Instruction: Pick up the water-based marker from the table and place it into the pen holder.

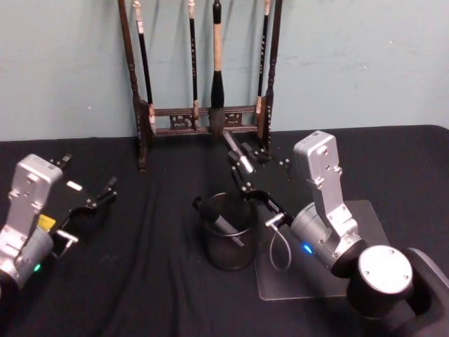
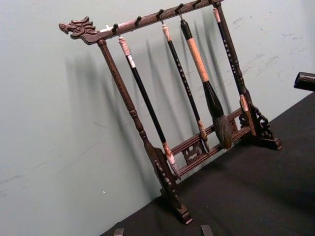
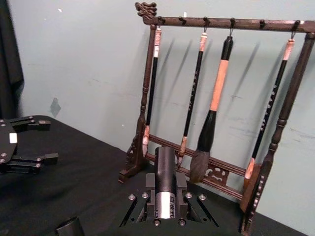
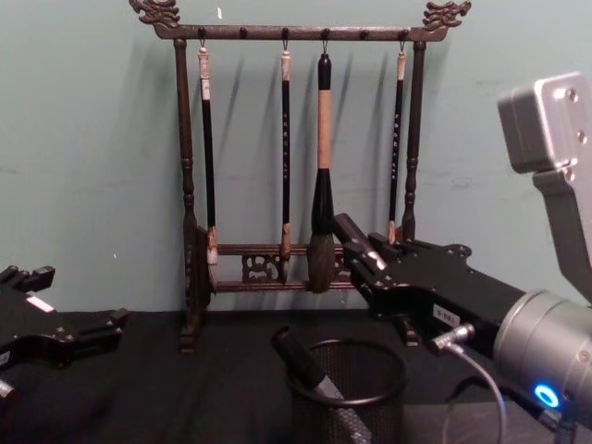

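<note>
You have the right gripper [image 1: 242, 160] up off the black-clothed counter [image 1: 140, 281], just behind the back rim of the round black wire-mesh pen holder [image 1: 228, 254] and in front of the tall dark wooden brush rack with carved dragon ends [image 4: 181, 139]. Its fingers are clamped on a black water-based marker with a silver band [image 3: 166, 172], which points toward the rack and sits clear of the counter, outside the holder. The rack stands close ahead of that marker's tip.

Count two markers: the held one, and a second dark marker [image 1: 210, 213] leaning inside the holder against its left rim. There is one holder, one rack with four hanging brushes [image 4: 323, 185], and one clear flat sheet [image 1: 309, 284] lying under your right arm.

Your left gripper [image 1: 88, 177] is parked at the left, well apart from the holder, fingers apart.

The right wrist view gives you the silver band and the fingers on either side of it; the chest view gives you both dragon ends, which the head view crops
</note>
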`<state>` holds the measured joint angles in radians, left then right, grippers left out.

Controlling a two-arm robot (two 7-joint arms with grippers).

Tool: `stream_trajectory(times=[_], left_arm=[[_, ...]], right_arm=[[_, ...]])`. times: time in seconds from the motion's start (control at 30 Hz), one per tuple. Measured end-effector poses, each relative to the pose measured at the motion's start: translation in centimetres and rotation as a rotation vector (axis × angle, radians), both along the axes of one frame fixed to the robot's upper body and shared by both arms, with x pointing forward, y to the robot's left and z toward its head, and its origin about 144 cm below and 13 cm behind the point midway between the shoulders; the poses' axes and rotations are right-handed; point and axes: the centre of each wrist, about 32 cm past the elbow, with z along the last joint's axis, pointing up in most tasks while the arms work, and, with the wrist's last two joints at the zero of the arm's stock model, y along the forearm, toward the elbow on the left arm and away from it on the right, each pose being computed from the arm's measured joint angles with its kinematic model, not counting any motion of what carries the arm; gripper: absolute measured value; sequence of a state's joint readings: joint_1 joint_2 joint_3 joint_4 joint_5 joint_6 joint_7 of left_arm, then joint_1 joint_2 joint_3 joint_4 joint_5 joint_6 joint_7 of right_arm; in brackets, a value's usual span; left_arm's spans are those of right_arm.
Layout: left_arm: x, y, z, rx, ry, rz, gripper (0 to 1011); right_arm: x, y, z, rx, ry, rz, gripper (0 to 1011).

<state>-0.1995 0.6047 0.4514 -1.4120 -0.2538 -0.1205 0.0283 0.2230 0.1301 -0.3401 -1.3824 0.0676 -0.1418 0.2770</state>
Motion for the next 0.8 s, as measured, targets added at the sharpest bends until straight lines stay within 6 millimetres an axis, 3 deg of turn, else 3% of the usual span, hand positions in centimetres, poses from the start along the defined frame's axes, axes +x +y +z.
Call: stream_trajectory(times=[0.8], left_arm=[[0.0, 0.0, 0.0, 0.0, 0.0, 0.0, 1009]], right_arm=[[0.03, 0.72, 0.14, -0.005, -0.014, 0.064, 241]])
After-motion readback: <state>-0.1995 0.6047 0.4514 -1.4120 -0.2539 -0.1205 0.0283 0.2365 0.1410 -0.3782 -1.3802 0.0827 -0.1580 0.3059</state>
